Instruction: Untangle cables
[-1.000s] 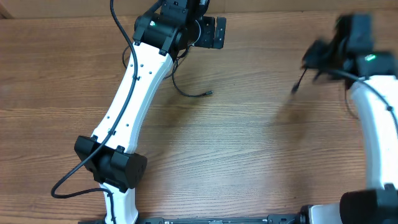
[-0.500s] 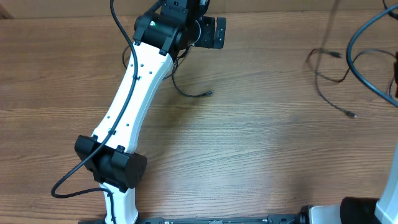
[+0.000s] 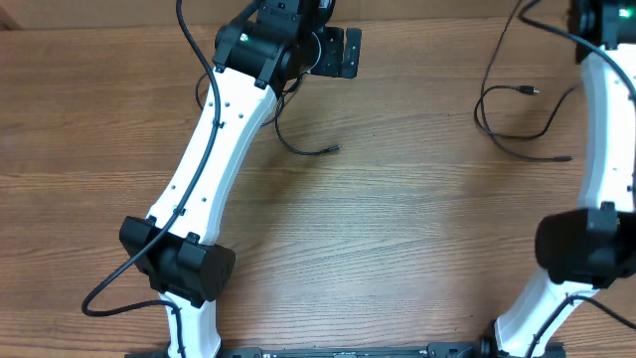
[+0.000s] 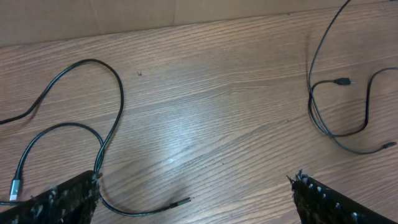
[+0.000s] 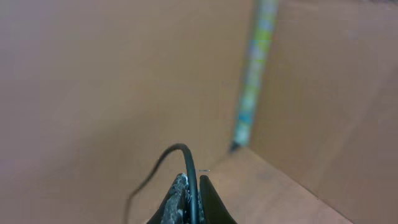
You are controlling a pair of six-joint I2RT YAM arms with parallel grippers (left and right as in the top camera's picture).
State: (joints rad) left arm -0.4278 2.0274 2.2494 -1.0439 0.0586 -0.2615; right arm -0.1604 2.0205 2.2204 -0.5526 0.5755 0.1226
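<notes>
One thin black cable lies below my left gripper, its plug end pointing right. In the left wrist view this cable loops on the wood, and my left gripper hangs open above it, holding nothing. A second cable curls on the table at the right and rises toward the far right corner. In the right wrist view my right gripper is shut on that cable, lifted and facing a brown wall. The two cables lie apart.
A cardboard wall runs along the table's far edge. The left arm slants across the left half of the table, with its thick black lead looping near the base. The right arm stands along the right edge.
My right arm has swung up toward the far right corner with its cable, which now trails in loops on the table at the right. The left arm and its cable have not moved.
</notes>
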